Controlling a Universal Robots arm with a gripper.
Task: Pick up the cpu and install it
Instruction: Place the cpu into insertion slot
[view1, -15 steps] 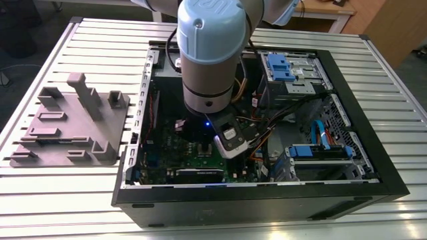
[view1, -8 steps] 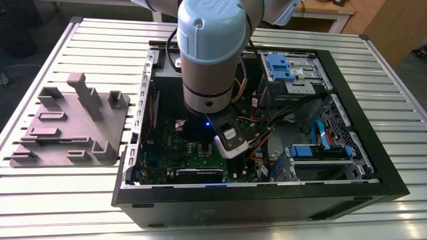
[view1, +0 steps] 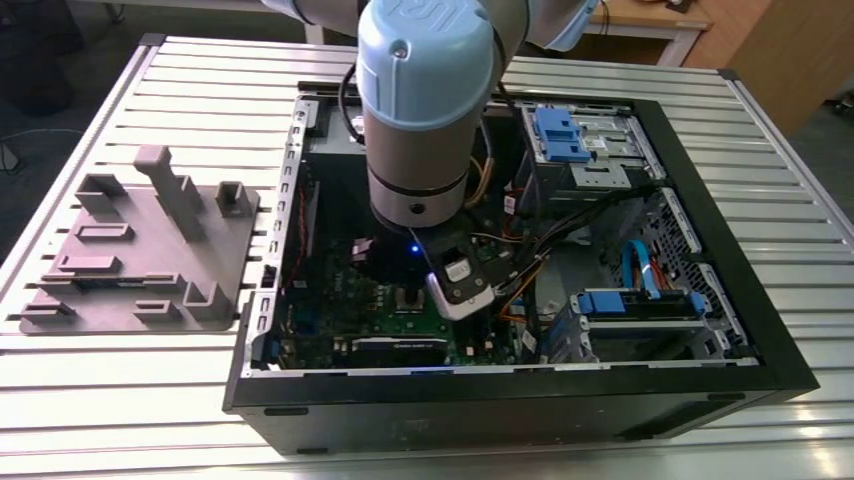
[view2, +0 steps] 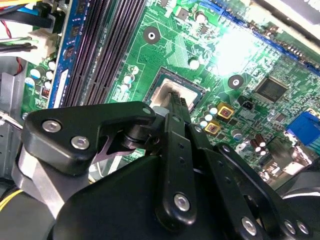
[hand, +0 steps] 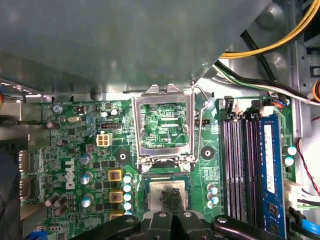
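Observation:
The cpu (hand: 156, 195) lies flat in the dark square socket on the green motherboard (hand: 75, 150), its silver-grey top showing around my fingertips. In the second wrist view the cpu (view2: 161, 93) is a pale patch inside the socket. My gripper (hand: 170, 197) stands directly over the chip's middle, its two black fingers drawn together with nothing between them and their tips at or just above the metal top. My gripper (view2: 177, 101) reaches down onto the socket in the second wrist view too. The socket's metal load frame (hand: 164, 125) is swung open beside it.
The arm (view1: 420, 130) reaches down into an open PC case (view1: 747, 300) on a slatted table. Memory slots (hand: 240, 160) run close beside the socket, and cables (hand: 270, 45) cross nearby. A grey plastic tray (view1: 134, 250) with raised blocks lies at the exterior view's left.

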